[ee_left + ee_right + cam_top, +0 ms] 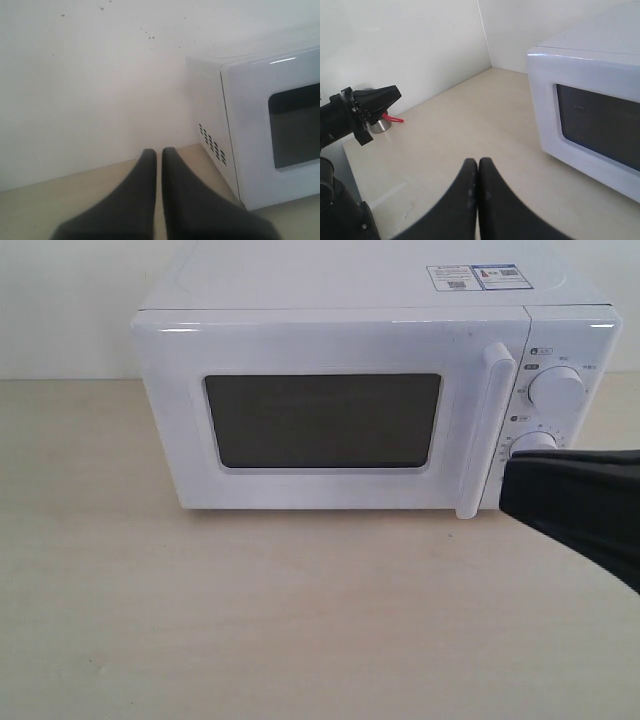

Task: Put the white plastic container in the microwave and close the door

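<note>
The white microwave (330, 340) stands at the back of the table. Its door (320, 490) is closed, with the dark window (322, 420) facing me and the bar handle (485, 430) on its right. No white plastic container shows in any view. My right gripper (510, 485) is shut and empty, hovering in front of the lower knob (533, 443). In its wrist view the right gripper (478, 162) points over the table beside the microwave (580, 65). My left gripper (159, 152) is shut on nothing, left of the microwave's vented side (212, 145).
A pale wooden table (300, 620) stretches in front of the microwave. A white wall (100, 75) stands behind it. The left arm (365, 107) appears in the right wrist view, above a small metal piece with a red wire (384, 122) near the table's edge.
</note>
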You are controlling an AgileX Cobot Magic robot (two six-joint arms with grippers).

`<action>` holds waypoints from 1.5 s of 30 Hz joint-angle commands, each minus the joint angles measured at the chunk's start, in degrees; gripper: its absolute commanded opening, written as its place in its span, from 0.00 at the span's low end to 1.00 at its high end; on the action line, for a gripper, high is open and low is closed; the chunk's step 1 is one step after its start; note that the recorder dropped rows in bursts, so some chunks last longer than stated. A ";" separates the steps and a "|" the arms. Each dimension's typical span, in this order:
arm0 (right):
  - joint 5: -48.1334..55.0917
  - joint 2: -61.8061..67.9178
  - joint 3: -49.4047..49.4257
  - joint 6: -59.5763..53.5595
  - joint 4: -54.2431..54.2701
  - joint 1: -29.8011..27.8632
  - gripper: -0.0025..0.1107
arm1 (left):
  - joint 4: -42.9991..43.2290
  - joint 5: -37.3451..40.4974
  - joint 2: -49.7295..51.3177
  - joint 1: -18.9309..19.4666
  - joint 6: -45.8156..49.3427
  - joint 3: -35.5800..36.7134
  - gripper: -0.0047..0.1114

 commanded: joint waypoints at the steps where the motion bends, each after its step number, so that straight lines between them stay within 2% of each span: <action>1: -0.01 -0.34 0.32 -0.29 0.12 -0.14 0.02 | -0.57 3.61 -0.14 0.21 -2.30 0.23 0.08; 7: -0.01 -0.34 0.32 -0.29 0.12 -0.14 0.02 | -0.45 6.76 -0.14 0.21 -10.64 0.23 0.08; 9: -0.01 -0.34 0.32 -0.29 0.12 -0.14 0.02 | 1.90 6.94 -0.14 0.21 -15.38 0.23 0.08; 14: -0.01 -0.34 0.32 -0.29 0.12 -0.14 0.02 | 20.85 11.73 -0.14 0.21 -36.60 0.23 0.08; 16: -0.01 -0.34 0.32 -0.29 0.12 -0.14 0.02 | 22.62 13.69 -0.14 0.21 -40.20 0.23 0.08; 20: -0.01 -0.34 0.32 -0.29 0.12 -0.14 0.02 | 22.84 16.17 -0.14 0.21 -39.44 0.23 0.08; 23: -0.01 -0.34 0.32 -0.29 0.12 -0.14 0.02 | 22.84 16.27 -0.14 0.21 -35.32 0.23 0.08; 34: -0.01 -0.34 0.32 -0.29 0.12 -0.14 0.02 | 22.84 16.27 -0.14 0.21 -35.32 0.23 0.08; 40: -0.13 -0.34 0.32 -0.29 0.12 -0.14 0.02 | 22.84 16.31 -0.14 4.25 -35.33 0.23 0.08; 45: -0.13 -0.34 0.32 -0.29 0.12 -0.14 0.02 | 22.84 16.31 -0.14 4.72 -35.33 0.23 0.08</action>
